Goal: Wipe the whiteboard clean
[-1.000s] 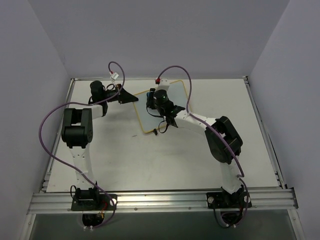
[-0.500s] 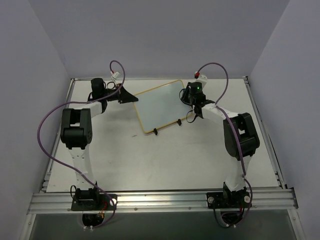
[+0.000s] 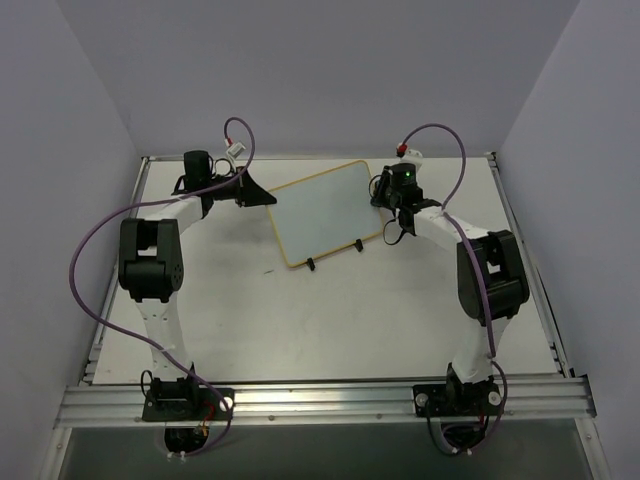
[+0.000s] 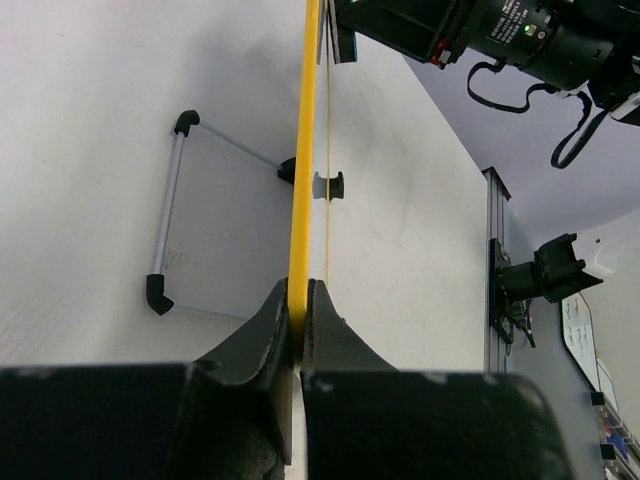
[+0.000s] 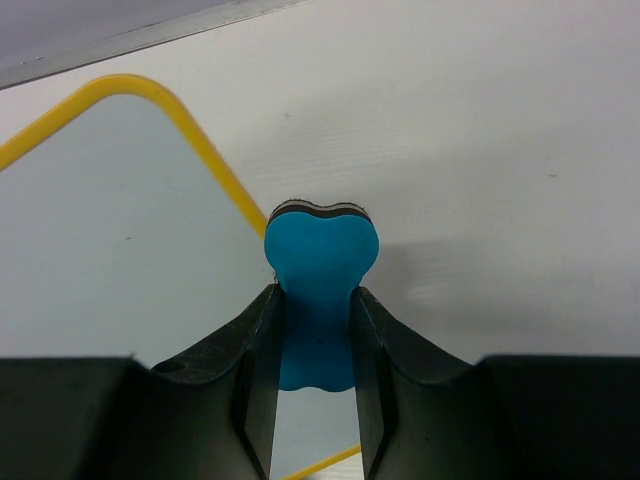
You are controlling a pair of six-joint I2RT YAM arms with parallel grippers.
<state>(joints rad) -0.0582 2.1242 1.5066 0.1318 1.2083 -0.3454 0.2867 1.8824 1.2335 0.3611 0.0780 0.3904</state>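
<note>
Your left hand was shut tight on the thin yellow rim of the whiteboard, at the board's far-left corner. In the left wrist view the two fingers pinched that rim from either side, and the board ran straight away from the hand, seen edge-on as a yellow line. One black clip foot stuck out from the edge farther along.

The whiteboard was propped up above the table in the far middle, between your two hands. Its long axis ran left to right but skewed, the right end farther from the arm bases than the left. Both clip feet were on the near long edge. The gripped corner was raised off the table.

Your right hand was at the board's right short edge, closed on the blue bone-shaped eraser. The right wrist view showed the eraser's waist squeezed between the fingers and its rounded head just beside the yellow rim, over bare table, with the board's pale face to the left of it.
</note>
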